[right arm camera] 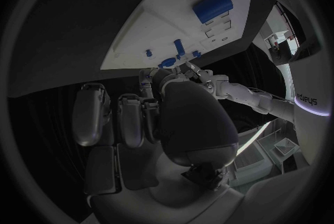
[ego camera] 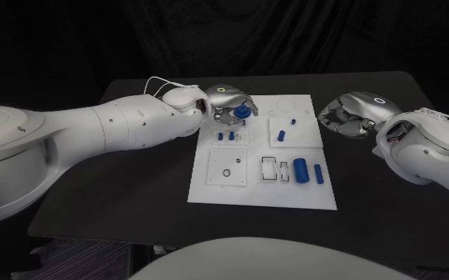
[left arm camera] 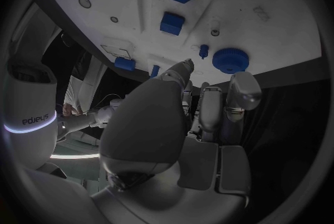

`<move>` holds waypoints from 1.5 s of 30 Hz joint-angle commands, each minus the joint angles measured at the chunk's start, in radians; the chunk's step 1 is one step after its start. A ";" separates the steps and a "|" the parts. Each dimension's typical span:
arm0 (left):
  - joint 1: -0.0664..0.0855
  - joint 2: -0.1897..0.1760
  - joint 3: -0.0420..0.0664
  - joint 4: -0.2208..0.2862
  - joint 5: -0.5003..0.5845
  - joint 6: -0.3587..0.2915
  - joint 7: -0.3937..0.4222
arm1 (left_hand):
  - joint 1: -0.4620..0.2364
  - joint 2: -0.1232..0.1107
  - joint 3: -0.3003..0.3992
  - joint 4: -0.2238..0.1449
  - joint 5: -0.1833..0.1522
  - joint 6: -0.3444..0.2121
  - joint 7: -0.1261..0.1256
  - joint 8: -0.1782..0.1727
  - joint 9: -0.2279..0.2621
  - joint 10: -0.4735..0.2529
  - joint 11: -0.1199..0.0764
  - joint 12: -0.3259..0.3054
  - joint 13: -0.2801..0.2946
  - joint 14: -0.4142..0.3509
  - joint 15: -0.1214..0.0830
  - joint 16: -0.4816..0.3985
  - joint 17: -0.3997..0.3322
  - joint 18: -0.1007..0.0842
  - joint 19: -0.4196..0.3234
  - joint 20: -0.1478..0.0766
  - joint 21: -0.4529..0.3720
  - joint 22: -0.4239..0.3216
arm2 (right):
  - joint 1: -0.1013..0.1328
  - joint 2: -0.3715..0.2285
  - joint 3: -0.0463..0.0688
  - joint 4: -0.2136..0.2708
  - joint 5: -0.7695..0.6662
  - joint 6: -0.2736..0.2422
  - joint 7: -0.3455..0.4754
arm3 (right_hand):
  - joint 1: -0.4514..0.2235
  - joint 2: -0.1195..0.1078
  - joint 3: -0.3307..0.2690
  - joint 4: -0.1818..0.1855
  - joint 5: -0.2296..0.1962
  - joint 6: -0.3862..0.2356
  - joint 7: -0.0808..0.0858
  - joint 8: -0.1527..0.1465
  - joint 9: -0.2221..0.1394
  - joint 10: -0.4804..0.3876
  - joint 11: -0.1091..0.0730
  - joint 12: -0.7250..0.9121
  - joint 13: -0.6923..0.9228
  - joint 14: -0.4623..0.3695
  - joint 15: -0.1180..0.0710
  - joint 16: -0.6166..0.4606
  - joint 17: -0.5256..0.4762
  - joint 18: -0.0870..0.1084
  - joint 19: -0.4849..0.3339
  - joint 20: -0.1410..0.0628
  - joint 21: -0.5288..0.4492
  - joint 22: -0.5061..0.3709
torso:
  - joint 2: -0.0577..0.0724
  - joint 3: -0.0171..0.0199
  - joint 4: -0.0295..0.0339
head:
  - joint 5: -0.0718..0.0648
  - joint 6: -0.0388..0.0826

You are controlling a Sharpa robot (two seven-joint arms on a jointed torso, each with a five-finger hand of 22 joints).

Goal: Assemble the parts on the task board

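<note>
Left hand [ego camera: 228, 102] reaches for blue knob [ego camera: 241, 111]; wrist view shows the knob's ribbed rim.

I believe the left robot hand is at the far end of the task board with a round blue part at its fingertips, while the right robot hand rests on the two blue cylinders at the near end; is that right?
Not quite. The head view shows the right robot hand off the task board, beside its far right edge, touching no part. The two blue cylinders lie untouched. The left robot hand is indeed at the far end, with the round blue part at its fingertips.
</note>
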 commanded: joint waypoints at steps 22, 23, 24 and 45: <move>-0.011 0.023 0.001 -0.035 -0.071 0.012 -0.006 | -0.039 0.002 -0.002 -0.006 0.024 0.079 0.021 0.014 -0.049 0.074 0.011 0.129 0.038 0.053 0.007 0.054 0.052 -0.003 0.062 0.002 0.079 0.145 | 0.000 -0.005 0.001 0.007 -0.002 0.010 -0.004 | 0.001 0.000 0.005 -0.002 0.007 0.007 -0.001 0.004 0.001 0.042 0.000 -0.007 0.194 0.075 -0.001 -0.004 0.147 0.006 0.005 -0.005 -0.005 0.182 | 0.002 -0.0002 -0.0010 | -0.001 0.000; -0.011 0.022 0.001 -0.036 -0.071 0.012 -0.007 | -0.042 0.002 -0.001 -0.005 0.025 0.078 0.022 0.013 -0.051 0.076 0.012 0.137 0.043 0.053 0.008 0.054 0.051 -0.003 0.063 0.002 0.081 0.146 | 0.000 -0.005 0.001 0.007 -0.002 0.011 -0.004 | 0.001 0.000 0.005 -0.002 0.007 0.007 -0.001 0.004 0.001 0.042 0.000 -0.007 0.194 0.075 -0.001 -0.004 0.147 0.006 0.005 -0.005 -0.005 0.182 | 0.001 -0.0001 -0.0001 | -0.002 0.000; -0.011 0.022 0.001 -0.037 -0.071 0.013 -0.009 | -0.043 0.002 -0.001 -0.004 0.025 0.078 0.022 0.013 -0.051 0.077 0.013 0.139 0.044 0.054 0.008 0.055 0.051 -0.003 0.062 0.002 0.081 0.145 | 0.000 -0.006 0.001 0.007 -0.002 0.012 -0.005 | 0.001 0.000 0.005 -0.002 0.007 0.007 -0.001 0.004 0.001 0.042 0.000 -0.007 0.194 0.075 -0.001 -0.004 0.147 0.006 0.005 -0.005 -0.005 0.182 | 0.001 0.0002 -0.0001 | -0.002 0.000; -0.026 0.033 0.001 -0.064 -0.071 0.032 -0.032 | -0.040 0.002 0.033 -0.019 0.067 0.104 0.032 0.022 -0.056 0.106 0.006 0.218 0.099 0.057 0.004 0.064 0.053 -0.004 0.068 0.001 0.096 0.148 | 0.000 -0.004 0.001 0.006 -0.002 0.029 -0.008 | -0.001 -0.001 0.005 -0.001 0.008 0.006 -0.001 0.003 0.001 0.041 0.000 -0.009 0.192 0.075 -0.001 -0.006 0.146 0.006 0.004 -0.004 -0.007 0.181 | -0.001 -0.0003 -0.0003 | 0.002 0.000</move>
